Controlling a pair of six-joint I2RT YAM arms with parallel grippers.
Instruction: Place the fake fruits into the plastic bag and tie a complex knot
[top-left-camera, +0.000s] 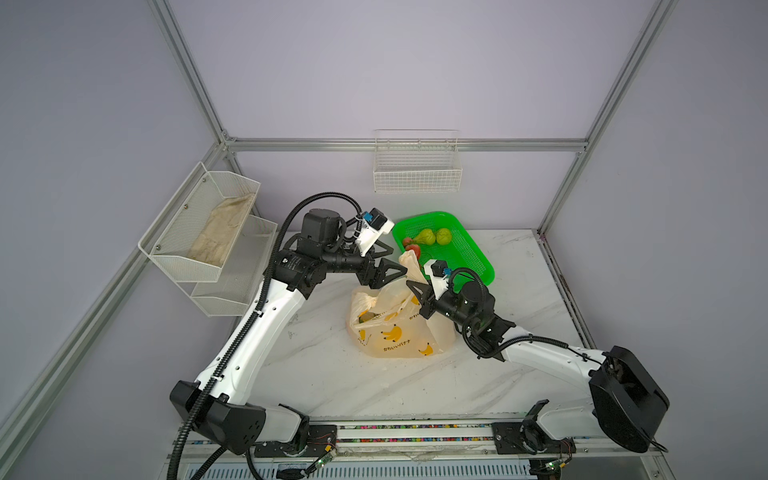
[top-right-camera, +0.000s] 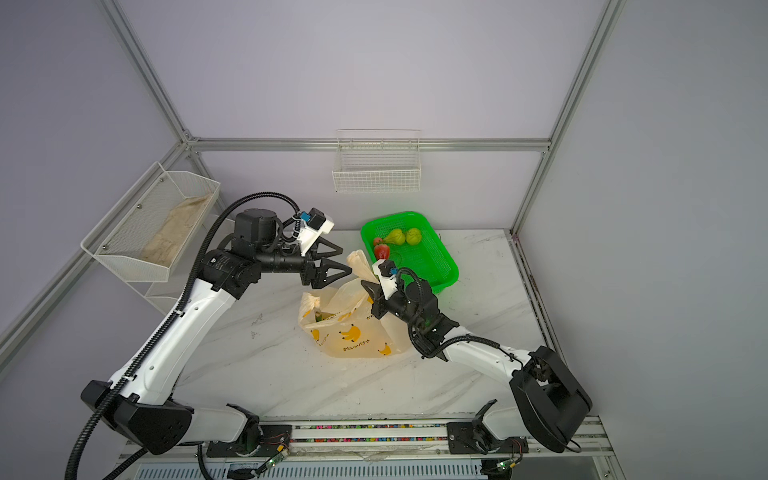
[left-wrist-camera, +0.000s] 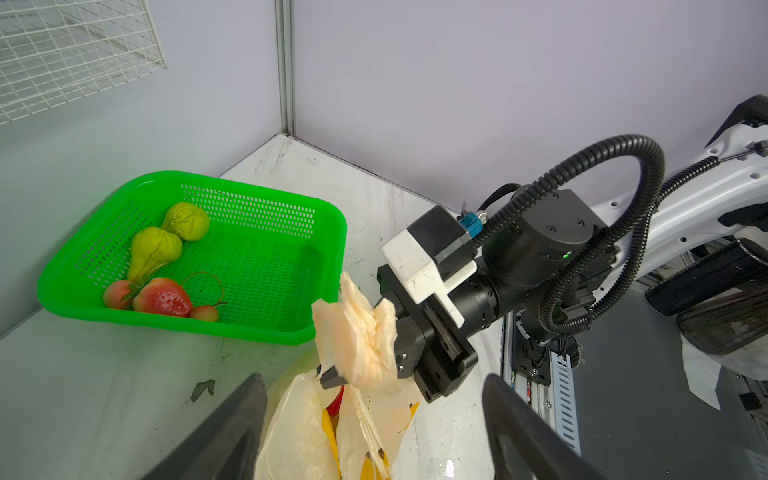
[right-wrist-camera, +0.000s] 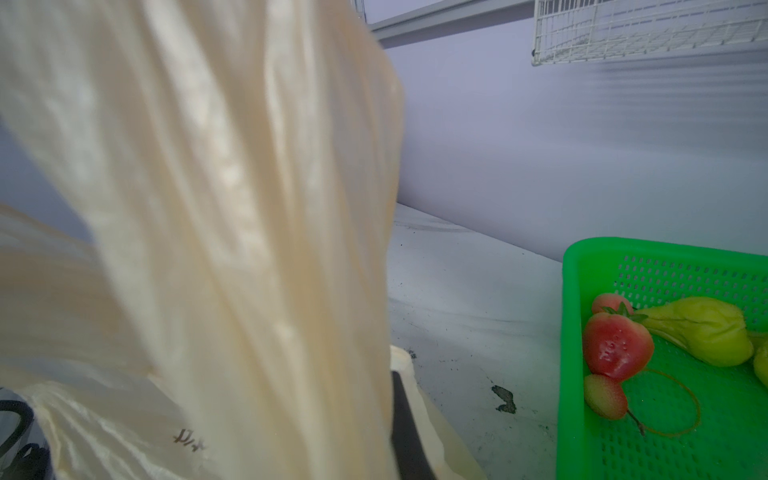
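Jaws of the right arm are pinching the raised handle (left-wrist-camera: 357, 332) of the plastic bag (top-left-camera: 399, 336); left jaws are gaping empty just beside that handle.

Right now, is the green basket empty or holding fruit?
Not empty: the green basket holds yellow-green pears and strawberries, seen in both wrist views.

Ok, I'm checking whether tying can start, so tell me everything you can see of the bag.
The bag is thin, translucent cream-peach plastic printed with yellow bananas and dark Japanese text. It sits slumped on the table, near the green basket, mouth open, with fruit showing inside. The right gripper pinches one handle and holds it raised; the other handle droops slack. The open left gripper is beside the raised handle. The handles are not tied together.
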